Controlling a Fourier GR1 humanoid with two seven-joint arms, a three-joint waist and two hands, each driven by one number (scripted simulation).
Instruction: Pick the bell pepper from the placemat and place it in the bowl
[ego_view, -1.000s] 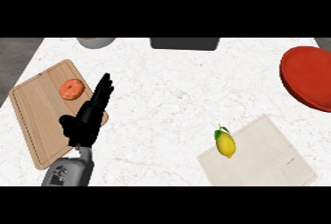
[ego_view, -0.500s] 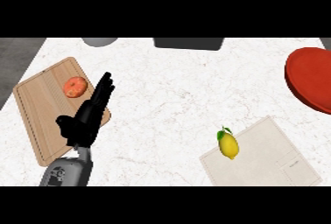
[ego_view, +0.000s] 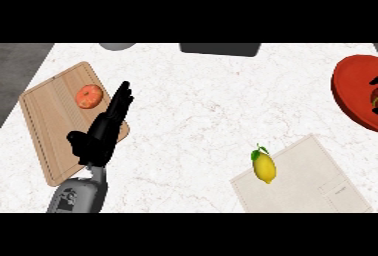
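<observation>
Head view: we see one robot hand (ego_view: 100, 134), the left, rising from the lower left on its grey forearm (ego_view: 77, 195). Its fingers (ego_view: 122, 97) are straight and point up and a little to the right, the thumb sticks out to the left, and it has hold of nothing. The robot hand lies over the right edge of a wooden board (ego_view: 55, 120), which sits tilted on the left part of the bench (ego_view: 199, 100). On that board, just to the left of the fingertips, we find a round orange-red fruit (ego_view: 89, 96) — close to the fingers, though we cannot tell whether they touch it.

Well apart from the robot hand, to the lower right, a pale mat (ego_view: 310, 182) lies at an angle on the bench. At its left corner rests a lemon (ego_view: 264, 167) — yellow, oval, with a green stem at its top. It lies partly on the mat and partly over the edge.

At the right edge of the view we see the red bowl (ego_view: 351, 97), cut off by the frame, with something dark at its very edge that we cannot make out. Along the top stand a grey round thing (ego_view: 118, 46) and a dark box (ego_view: 220, 48), both only partly in view.
</observation>
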